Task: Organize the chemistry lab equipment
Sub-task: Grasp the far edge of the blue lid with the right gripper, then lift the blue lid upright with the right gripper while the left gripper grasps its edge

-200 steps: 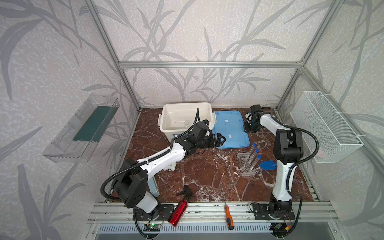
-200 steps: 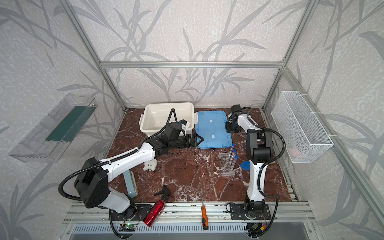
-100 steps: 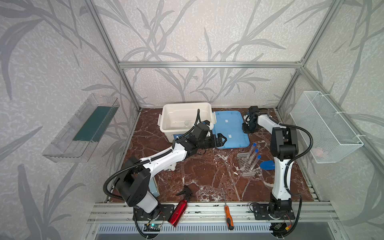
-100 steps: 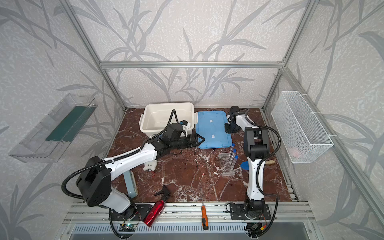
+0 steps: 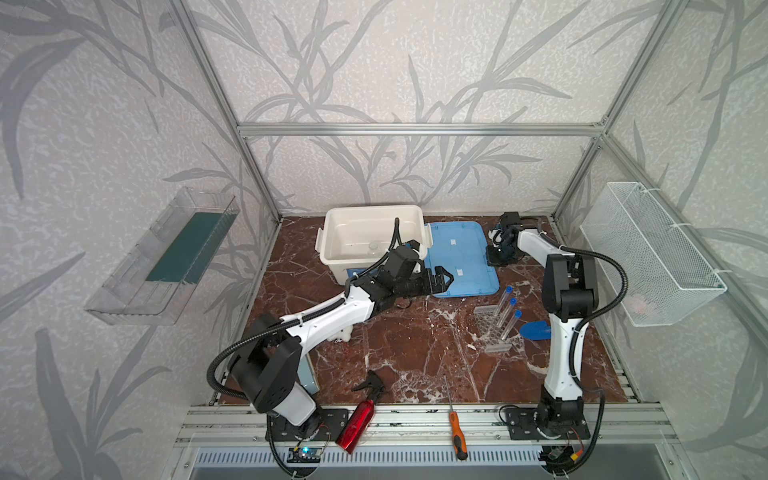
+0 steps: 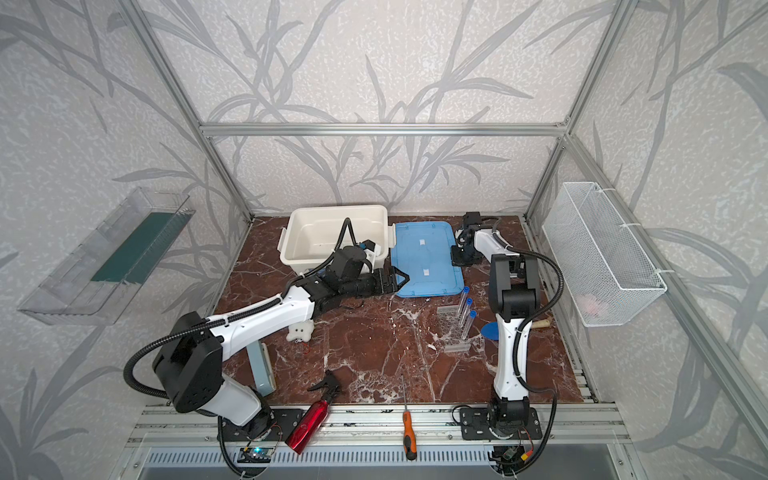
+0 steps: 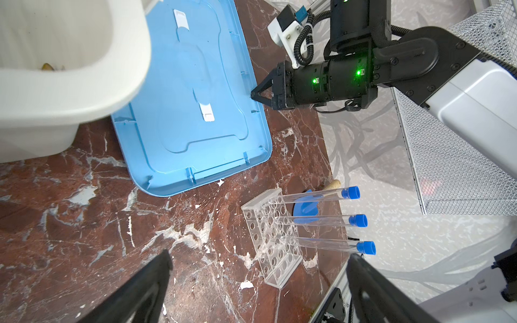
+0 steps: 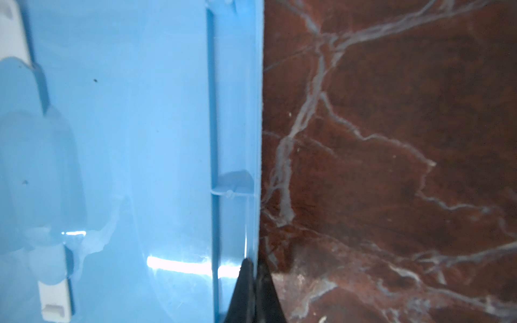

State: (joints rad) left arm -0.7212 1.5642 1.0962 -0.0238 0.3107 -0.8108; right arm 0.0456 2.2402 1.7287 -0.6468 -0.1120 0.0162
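Blue lid (image 7: 190, 98) edge clamped by right hand (image 7: 253, 95) | left hand (image 5: 442, 279) apart over lid corner | white tub (image 7: 70, 92) alongside

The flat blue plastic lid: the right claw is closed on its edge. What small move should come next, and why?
Probably raise that edge a little to test the grip. The right claw is shut on the rim of the flat blue plastic lid, which lies flat on the brown marble table beside the open white plastic bin.
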